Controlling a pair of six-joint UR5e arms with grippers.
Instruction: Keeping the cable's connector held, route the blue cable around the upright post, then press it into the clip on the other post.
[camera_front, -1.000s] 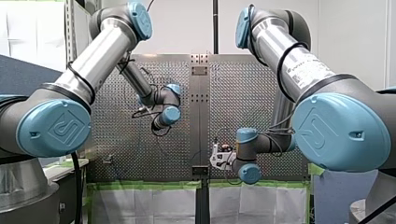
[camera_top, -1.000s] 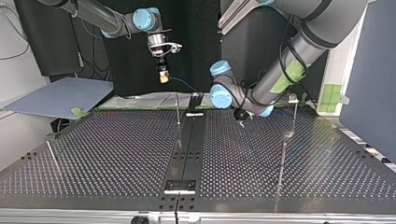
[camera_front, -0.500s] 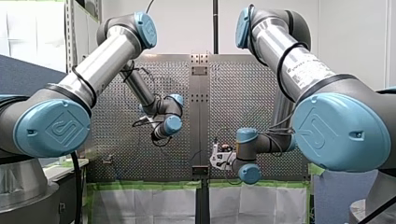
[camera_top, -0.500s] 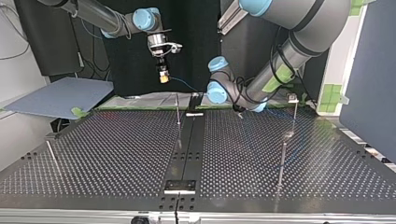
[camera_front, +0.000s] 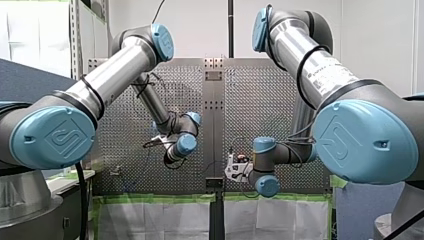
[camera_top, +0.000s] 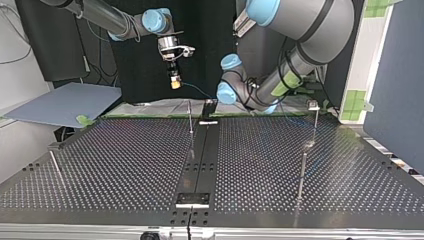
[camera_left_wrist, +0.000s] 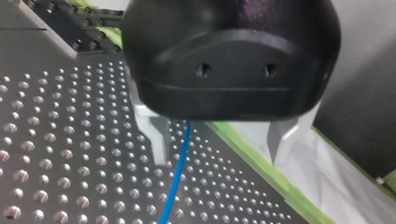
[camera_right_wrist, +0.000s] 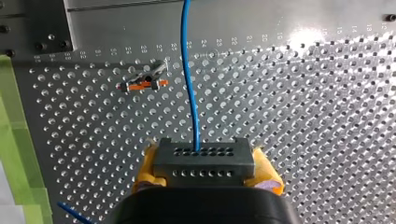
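My right gripper is shut on the grey connector block, which sits between its yellow pads. The blue cable leaves the connector and runs ahead over the perforated plate. In the top view my right gripper hangs above the table's far edge, and the cable trails toward my left arm's wrist. My left gripper is open, with the blue cable passing between its metal fingers, close to one of them. The thin upright post stands mid-table. The clip post stands at the top view's right.
An orange-and-metal clip shows ahead of my right gripper, beside the cable. A short post leans at the top view's left. A grey board lies off the table's far left corner. Green tape edges the plate.
My left arm has swung lower in the front view, and its wrist has drifted left and back in the top view. My right arm and the connector have stayed still.
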